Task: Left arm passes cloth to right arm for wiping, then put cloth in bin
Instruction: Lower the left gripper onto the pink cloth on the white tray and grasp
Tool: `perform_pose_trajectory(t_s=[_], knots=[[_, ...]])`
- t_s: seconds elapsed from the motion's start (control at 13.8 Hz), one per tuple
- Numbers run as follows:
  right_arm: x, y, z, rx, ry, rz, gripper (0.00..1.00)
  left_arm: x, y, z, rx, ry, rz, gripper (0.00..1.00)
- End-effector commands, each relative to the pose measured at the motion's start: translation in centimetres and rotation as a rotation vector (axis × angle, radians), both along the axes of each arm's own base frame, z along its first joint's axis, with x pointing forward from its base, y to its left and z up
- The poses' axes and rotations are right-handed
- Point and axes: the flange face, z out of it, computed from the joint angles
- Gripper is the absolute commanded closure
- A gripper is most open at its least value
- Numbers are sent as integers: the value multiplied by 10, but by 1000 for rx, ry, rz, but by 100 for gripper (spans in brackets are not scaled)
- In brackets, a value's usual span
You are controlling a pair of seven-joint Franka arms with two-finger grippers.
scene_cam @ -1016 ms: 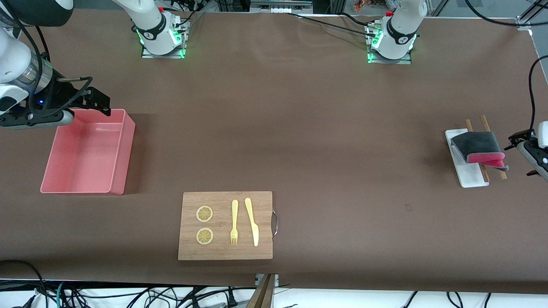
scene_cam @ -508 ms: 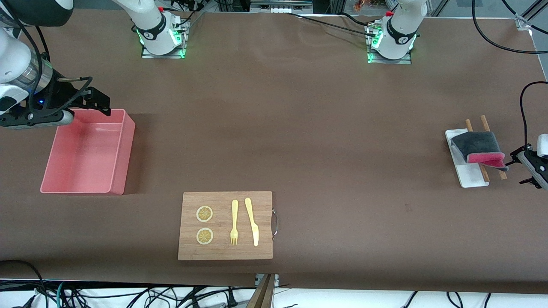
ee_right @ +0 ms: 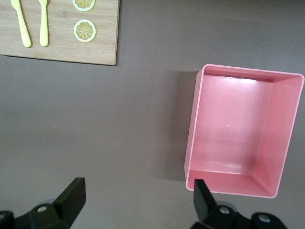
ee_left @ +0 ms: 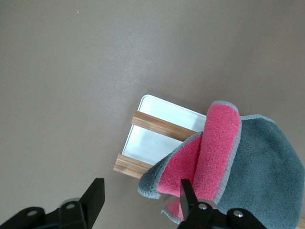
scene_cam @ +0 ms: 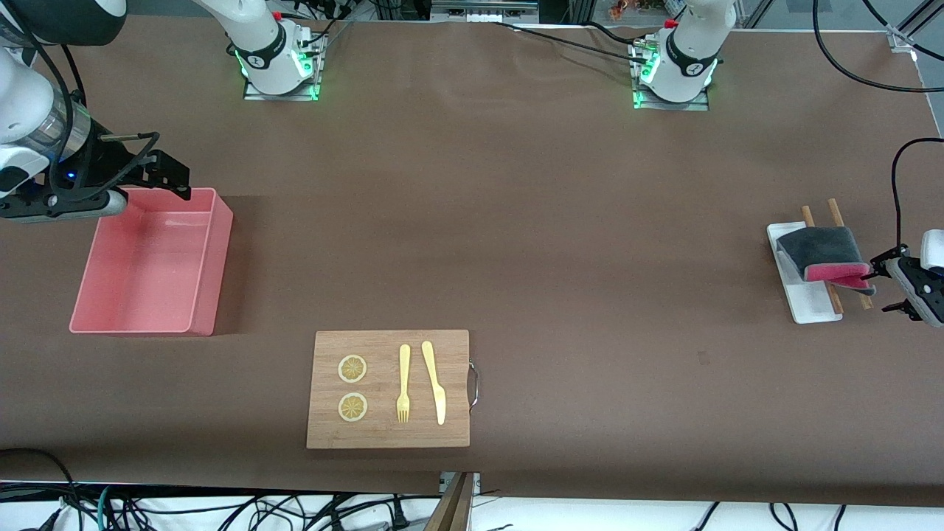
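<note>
The cloth [scene_cam: 820,251] lies folded, grey face up with a magenta edge, on a narrow white tray [scene_cam: 811,304] at the left arm's end of the table. In the left wrist view the cloth [ee_left: 252,157] shows its pink inner fold. My left gripper [scene_cam: 885,284] is open right beside the cloth's pink corner; in its wrist view [ee_left: 141,202] one finger [ee_left: 187,198] overlaps the cloth's edge. The pink bin [scene_cam: 210,265] is empty at the right arm's end, also in the right wrist view [ee_right: 195,133]. My right gripper [scene_cam: 168,175] waits open over the bin's edge [ee_right: 137,198].
Two wooden sticks [scene_cam: 835,210] lie across the tray under the cloth. A wooden cutting board [scene_cam: 387,428] with two lemon slices [scene_cam: 352,369], a yellow fork [scene_cam: 403,383] and a yellow knife [scene_cam: 435,383] sits near the front camera.
My left gripper has moved in toward the cloth's pink corner and a little nearer the table. The cloth and the right arm have not moved.
</note>
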Motion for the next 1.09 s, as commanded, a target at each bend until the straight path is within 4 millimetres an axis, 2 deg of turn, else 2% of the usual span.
perform_pose_trajectory(t_s=[0.0, 0.15, 0.22, 0.51, 0.58, 0.73, 0.87, 0.94, 1.02], knots=[[3, 0, 5, -3, -4, 10, 0, 2, 1, 3, -25, -4, -22, 66], [3, 0, 5, -3, -6, 10, 0, 3, -1, 3, -27, -3, -24, 92], [3, 0, 5, -3, -6, 10, 0, 2, 0, 3, -26, -3, -23, 99], [3, 0, 5, -3, -6, 10, 0, 4, -3, 9, -23, -11, -28, 100], [3, 0, 5, -3, -6, 10, 0, 5, -6, 21, -16, -23, -31, 100], [3, 0, 5, -11, -6, 15, 0, 11, -29, 49, -23, -32, -50, 100], [2, 7, 7, -14, -13, 32, 0, 19, -72, 87, -45, 18, -16, 100], [0, 11, 7, -13, -10, 35, 0, 20, -88, 106, -52, 64, 42, 100], [0, 14, 8, -12, -10, 35, 0, 24, -115, 122, -54, 115, 84, 100]])
